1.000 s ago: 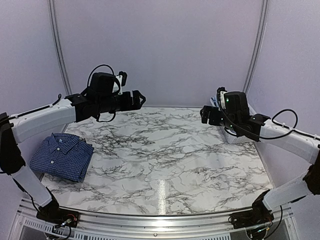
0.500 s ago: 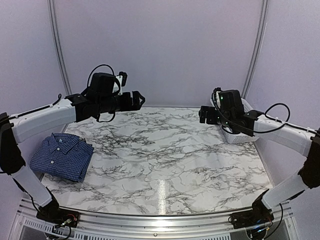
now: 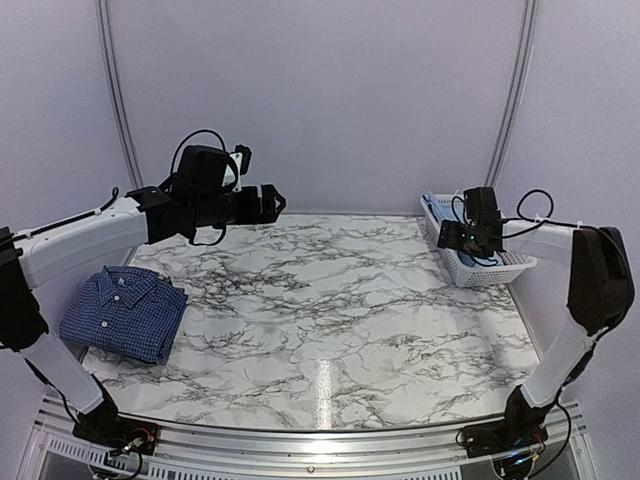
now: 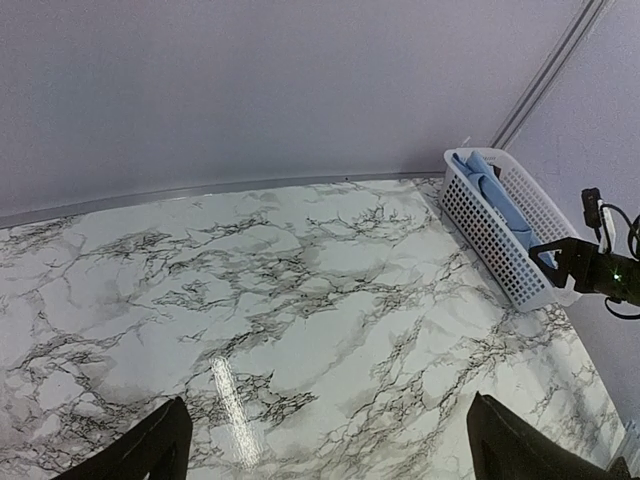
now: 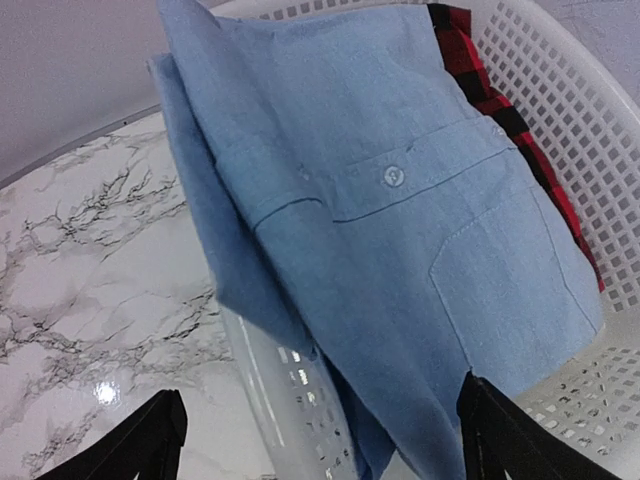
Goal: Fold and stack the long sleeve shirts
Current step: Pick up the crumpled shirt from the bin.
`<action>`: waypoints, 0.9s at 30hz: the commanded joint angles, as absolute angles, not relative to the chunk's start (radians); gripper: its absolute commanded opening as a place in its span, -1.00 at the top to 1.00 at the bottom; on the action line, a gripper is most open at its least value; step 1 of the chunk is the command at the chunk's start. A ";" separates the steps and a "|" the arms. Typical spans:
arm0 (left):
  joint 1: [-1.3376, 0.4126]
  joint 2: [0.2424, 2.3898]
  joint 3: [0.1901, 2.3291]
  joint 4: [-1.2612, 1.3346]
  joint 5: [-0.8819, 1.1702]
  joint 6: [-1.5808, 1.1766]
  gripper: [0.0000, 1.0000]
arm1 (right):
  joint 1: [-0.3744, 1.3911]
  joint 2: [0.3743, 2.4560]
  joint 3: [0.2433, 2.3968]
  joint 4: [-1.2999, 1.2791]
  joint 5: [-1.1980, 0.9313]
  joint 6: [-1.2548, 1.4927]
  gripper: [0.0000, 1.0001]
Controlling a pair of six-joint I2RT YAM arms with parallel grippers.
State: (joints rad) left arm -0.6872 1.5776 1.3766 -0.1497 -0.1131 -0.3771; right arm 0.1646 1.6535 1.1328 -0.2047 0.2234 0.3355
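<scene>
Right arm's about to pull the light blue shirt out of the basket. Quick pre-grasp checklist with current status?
1. Right gripper open: ok, fingers wide apart, the shirt between them.
2. Right gripper over the light blue shirt: ok, the shirt fills the wrist view just below.
3. Shirt free to lift alone: cannot tell. It lies on a red-black plaid garment and drapes over the basket rim.
4. Left gripper out of the way: ok, open, raised over the far side of the table, well apart from the basket.
5. Stack base ready: ok, the dark blue checked shirt lies folded at the near left.
</scene>
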 commanded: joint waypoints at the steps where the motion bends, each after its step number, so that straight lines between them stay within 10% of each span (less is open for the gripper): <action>1: -0.684 1.534 1.357 -0.179 -0.118 -0.371 -0.98 | 0.104 1.703 1.190 -0.125 0.176 0.332 -0.80; 16: -0.684 1.548 1.352 -0.183 -0.109 -0.406 -0.98 | 0.012 1.889 1.309 -0.078 0.012 0.334 -0.26; 24: -0.684 1.558 1.358 -0.182 -0.119 -0.411 -0.98 | 0.011 1.856 1.379 -0.153 0.055 0.308 0.96; 27: -0.685 1.561 1.358 -0.182 -0.123 -0.410 -0.98 | 0.011 1.824 1.410 -0.187 0.094 0.282 1.00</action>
State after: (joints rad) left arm -0.6872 1.5612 1.3544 -0.1631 -0.1131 -0.4080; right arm 0.0116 1.8919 1.3338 -0.1551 0.0406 0.3168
